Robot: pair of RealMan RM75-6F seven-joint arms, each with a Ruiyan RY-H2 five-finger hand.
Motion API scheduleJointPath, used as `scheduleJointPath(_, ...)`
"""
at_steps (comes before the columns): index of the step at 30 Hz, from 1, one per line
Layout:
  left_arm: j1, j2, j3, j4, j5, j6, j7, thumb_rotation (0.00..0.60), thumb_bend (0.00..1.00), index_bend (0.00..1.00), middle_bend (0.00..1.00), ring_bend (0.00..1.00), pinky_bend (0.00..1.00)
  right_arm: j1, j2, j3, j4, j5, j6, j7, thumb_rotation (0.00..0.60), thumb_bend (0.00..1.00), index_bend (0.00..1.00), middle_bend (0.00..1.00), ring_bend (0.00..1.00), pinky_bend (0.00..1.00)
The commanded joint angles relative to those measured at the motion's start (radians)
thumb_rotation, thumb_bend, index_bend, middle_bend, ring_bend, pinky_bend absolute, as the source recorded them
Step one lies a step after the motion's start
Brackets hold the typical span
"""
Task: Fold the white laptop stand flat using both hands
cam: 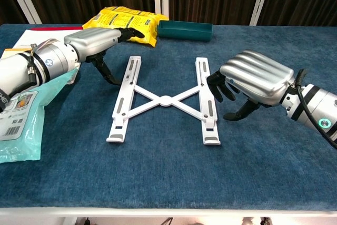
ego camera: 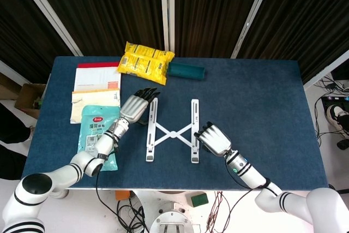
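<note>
Table: blue cloth-covered table (ego camera: 262,102), a rectangle seen from above in the head view.
Laptop stand: white laptop stand (ego camera: 171,132) lies on the cloth near the middle of the table, its two rails running front to back, joined by an X-shaped brace.
Yellow packet: yellow snack packet (ego camera: 145,61) at the back edge, left of centre.
Green tray: dark green tray (ego camera: 186,71) just beside the yellow snack packet, toward the right.
Papers: white-and-red paper sheet (ego camera: 97,76) near the back-left corner; a cream envelope (ego camera: 94,102) lies in front of it.
Teal pouch: teal pouch (ego camera: 95,135) by the left edge, toward the front-left corner.
</note>
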Motion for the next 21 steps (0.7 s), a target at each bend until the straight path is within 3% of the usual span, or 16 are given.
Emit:
scheduleJointPath(1, -0.004, -0.02, 0.003, 0.032, 0.008, 0.007, -0.046, 0.6, 0.0, 0.06, 0.0, 0.0, 0.13, 0.013, -0.036, -0.003, 0.051, -0.013, 0.016, 0.013, 0.6, 0.0, 0.67, 0.74, 0.65, 0.58)
scheduleJointPath(10, 0.001, -0.042, 0.02, 0.055, 0.026, 0.023, -0.118, 0.6, 0.0, 0.06, 0.0, 0.0, 0.14, 0.034, -0.115, -0.007, 0.161, -0.036, 0.066, 0.066, 0.6, 0.0, 0.69, 0.75, 0.65, 0.58)
scheduleJointPath(21, -0.003, -0.052, 0.043, 0.011, 0.057, 0.036, -0.182, 0.6, 0.0, 0.06, 0.0, 0.0, 0.14, 0.06, -0.146, -0.006, 0.184, -0.042, 0.09, 0.084, 0.6, 0.0, 0.69, 0.75, 0.66, 0.59)
